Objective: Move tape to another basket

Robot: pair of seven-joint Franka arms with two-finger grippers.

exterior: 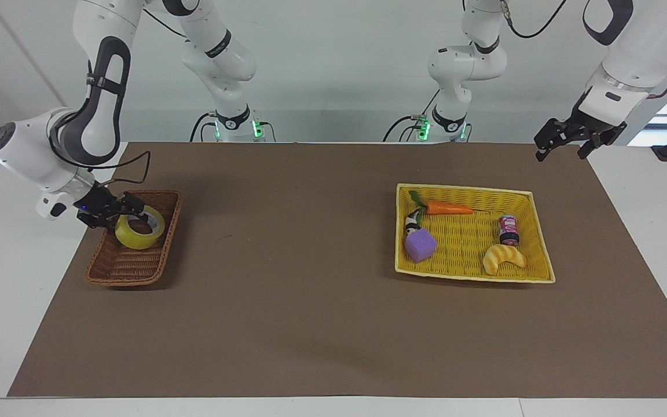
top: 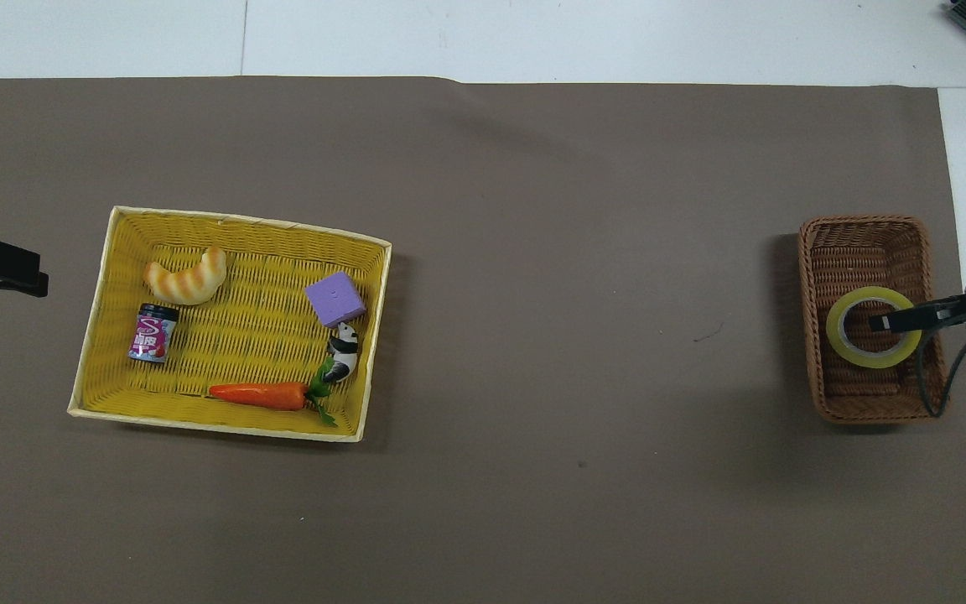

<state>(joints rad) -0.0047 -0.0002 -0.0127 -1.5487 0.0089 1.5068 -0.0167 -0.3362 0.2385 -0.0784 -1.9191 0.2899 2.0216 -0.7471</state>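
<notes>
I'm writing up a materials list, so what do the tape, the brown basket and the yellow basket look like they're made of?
Tape: glossy, see-through yellow plastic film wound on a pale core, probably card.
Brown basket: dark woven strands, likely wicker or rattan, matte, with ribbed weave showing.
Yellow basket: flatter, tighter weave in bright yellow with a pale rim; it could be dyed straw, paper cord or plastic, the look leaves that open.
</notes>
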